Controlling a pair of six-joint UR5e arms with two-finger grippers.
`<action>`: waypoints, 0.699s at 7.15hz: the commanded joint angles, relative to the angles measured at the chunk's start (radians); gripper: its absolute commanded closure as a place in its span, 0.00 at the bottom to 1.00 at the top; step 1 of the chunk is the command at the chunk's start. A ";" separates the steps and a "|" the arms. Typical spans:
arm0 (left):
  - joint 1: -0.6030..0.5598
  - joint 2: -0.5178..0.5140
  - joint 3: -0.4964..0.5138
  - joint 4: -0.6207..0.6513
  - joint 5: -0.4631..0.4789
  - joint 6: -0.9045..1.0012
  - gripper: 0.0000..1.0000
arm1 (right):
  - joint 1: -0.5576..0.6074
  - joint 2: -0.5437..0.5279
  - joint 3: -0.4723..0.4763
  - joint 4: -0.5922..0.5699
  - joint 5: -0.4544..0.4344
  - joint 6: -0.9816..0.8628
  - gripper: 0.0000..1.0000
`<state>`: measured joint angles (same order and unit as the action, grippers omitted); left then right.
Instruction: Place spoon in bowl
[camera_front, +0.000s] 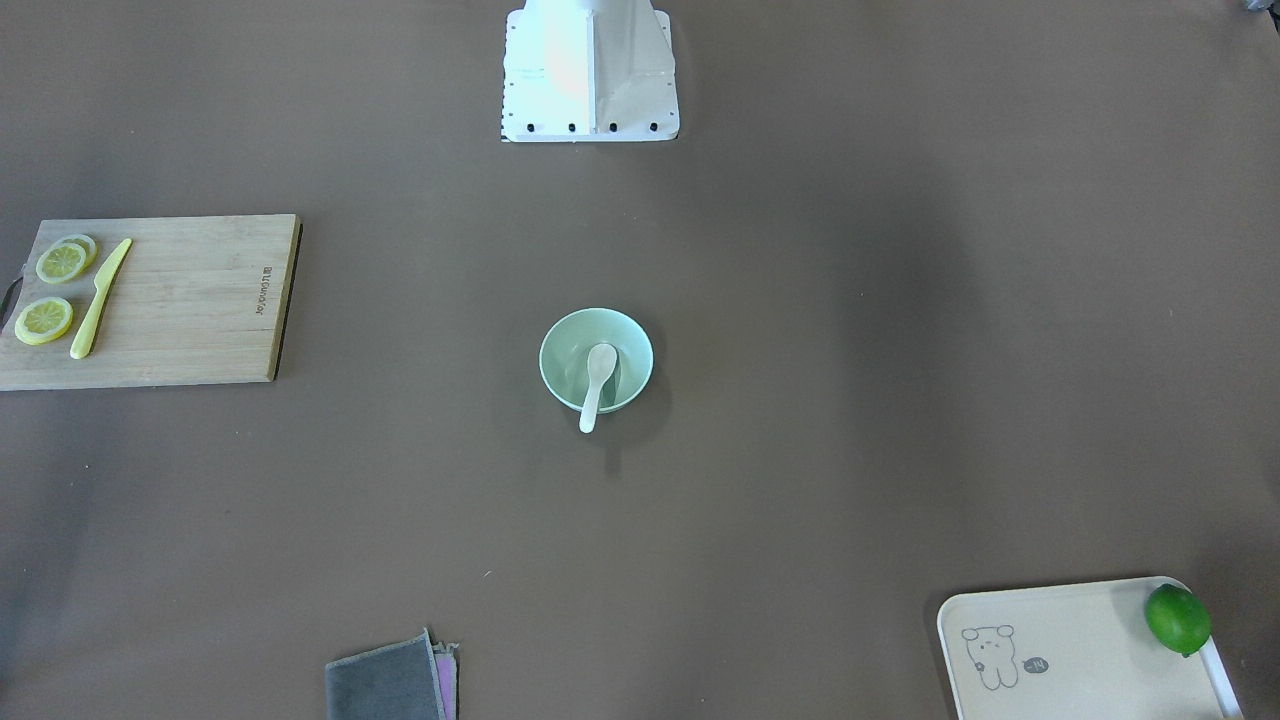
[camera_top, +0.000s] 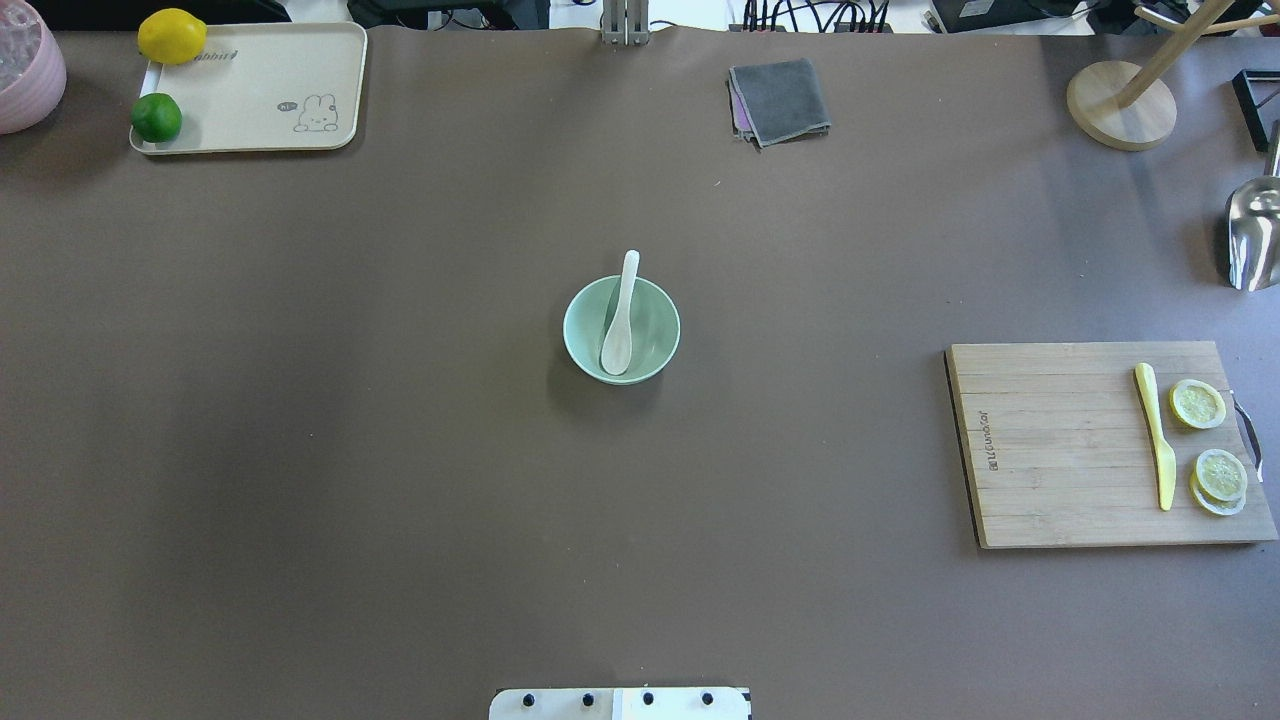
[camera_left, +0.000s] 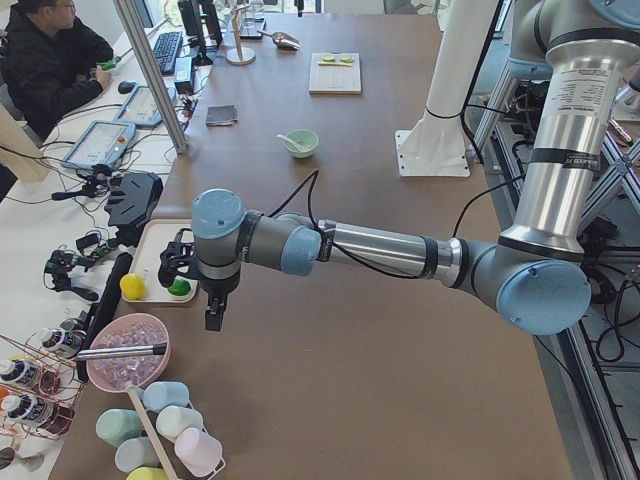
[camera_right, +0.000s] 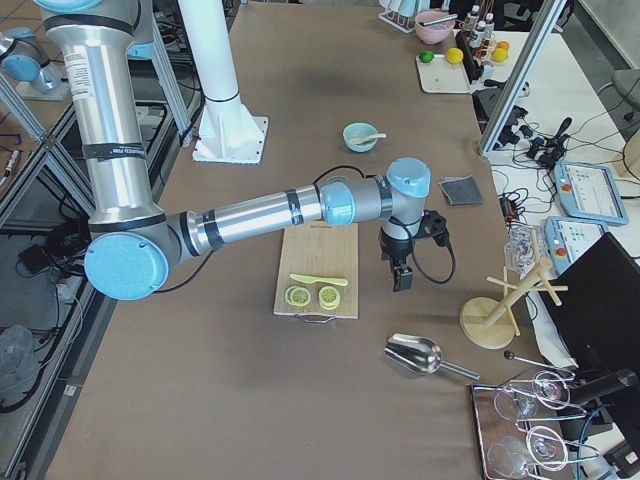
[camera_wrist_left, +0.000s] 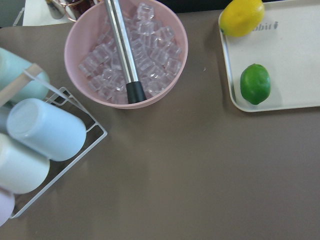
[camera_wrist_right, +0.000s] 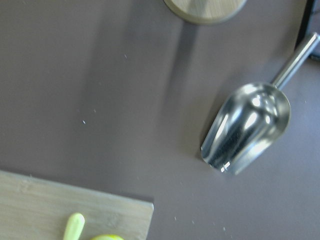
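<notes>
Spoon (camera_front: 598, 375): in the front-facing view its scoop lies inside the bowl (camera_front: 547, 362). The handle leans on the near rim and pokes out past it, so the task looks done.
Tipping risk: judging by that lean, a knock to the overhanging handle could lever the spoon out or skid the light bowl.
Handle (camera_top: 628, 268): from overhead it crosses the far rim, with only the scoop as counterweight. An arm sweeping low through the table's middle would be the likely cause of a spill.
Left gripper (camera_left: 213, 318): in the left side view it hangs near the tray (camera_left: 160, 245), well apart from the bowl. I cannot tell whether the jaws are spread or pressed together.
Right gripper (camera_right: 401, 280): in the right side view it hangs just beside the cutting board (camera_right: 315, 260), also well apart from the bowl. I cannot tell the jaw state here either.
Left wrist view: a pink bowl (camera_wrist_left: 150, 102) of ice, racked cups (camera_wrist_left: 45, 130), and a lemon (camera_wrist_left: 242, 16) and lime (camera_wrist_left: 255, 83) on the tray. No fingers are in shot.
Right wrist view: a steel scoop (camera_wrist_right: 247, 127) and a corner of the board, slightly blurred. No fingers are in shot.
Tabletop (camera_top: 300, 400): a smooth brown matte cover that probably gives the bowl little grip.
Room: an operator (camera_left: 50, 55) sits at a desk beside the table, among keyboards and cables.
</notes>
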<state>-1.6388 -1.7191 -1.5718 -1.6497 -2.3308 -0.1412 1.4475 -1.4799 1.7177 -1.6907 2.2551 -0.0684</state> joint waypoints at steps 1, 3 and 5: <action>-0.019 0.062 -0.039 0.022 -0.021 0.011 0.02 | 0.062 -0.118 0.005 -0.034 0.072 -0.079 0.00; -0.013 0.076 -0.039 0.021 -0.021 0.009 0.02 | 0.089 -0.131 0.003 -0.041 0.072 -0.074 0.00; 0.008 0.079 -0.033 0.019 -0.021 0.011 0.02 | 0.091 -0.138 0.000 -0.043 0.072 -0.064 0.00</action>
<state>-1.6465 -1.6429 -1.6078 -1.6294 -2.3514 -0.1308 1.5348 -1.6108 1.7192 -1.7324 2.3267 -0.1358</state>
